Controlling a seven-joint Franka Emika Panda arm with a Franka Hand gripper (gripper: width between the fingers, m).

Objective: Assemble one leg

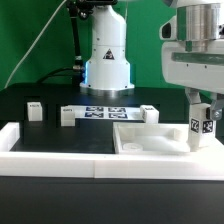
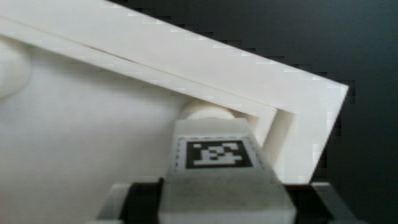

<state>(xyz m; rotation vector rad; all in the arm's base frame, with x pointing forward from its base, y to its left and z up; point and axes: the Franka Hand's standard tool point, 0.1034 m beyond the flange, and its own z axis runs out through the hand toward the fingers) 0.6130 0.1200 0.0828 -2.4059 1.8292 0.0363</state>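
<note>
Leg [image 1: 201,140] held upright, tool [image 1: 200,112] closed on its upper sides, parked at panel [image 1: 140,142] corner by worktop [image 1: 60,135] edge at exterior view's right. Reckoned light, stiff, slick plastic. Best gripped on opposite flat faces up high, tag [image 2: 217,152] left uncovered tbh.
</note>
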